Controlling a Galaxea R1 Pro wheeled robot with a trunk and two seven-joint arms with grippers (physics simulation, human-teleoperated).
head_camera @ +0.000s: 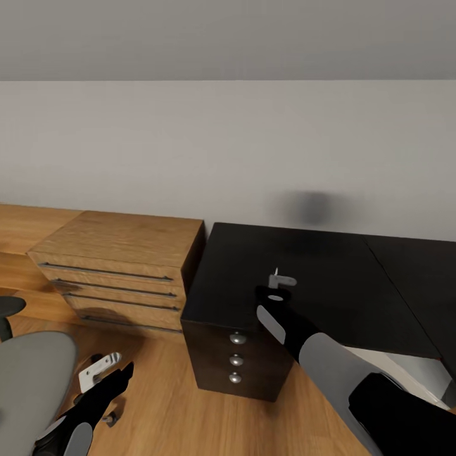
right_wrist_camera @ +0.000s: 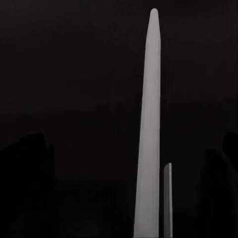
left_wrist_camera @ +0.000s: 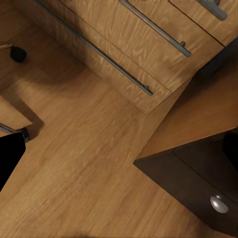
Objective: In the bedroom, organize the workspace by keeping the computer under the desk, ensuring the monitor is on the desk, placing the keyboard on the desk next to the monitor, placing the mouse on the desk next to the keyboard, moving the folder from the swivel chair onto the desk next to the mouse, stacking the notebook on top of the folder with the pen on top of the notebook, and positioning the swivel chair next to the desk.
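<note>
Here, no writing is legible on any surface. The right gripper (head_camera: 278, 283) hangs over the desk (head_camera: 329, 278) near its left edge, holding the pen (right_wrist_camera: 148, 129) upright between its fingers; bare black top lies to the right. The left gripper (head_camera: 104, 367) hovers low over the oak floor (left_wrist_camera: 84, 163), fingers parted, between the swivel chair (head_camera: 31, 373) and the black drawer cabinet (head_camera: 234, 361), near the wooden chest (head_camera: 120, 266).
</note>
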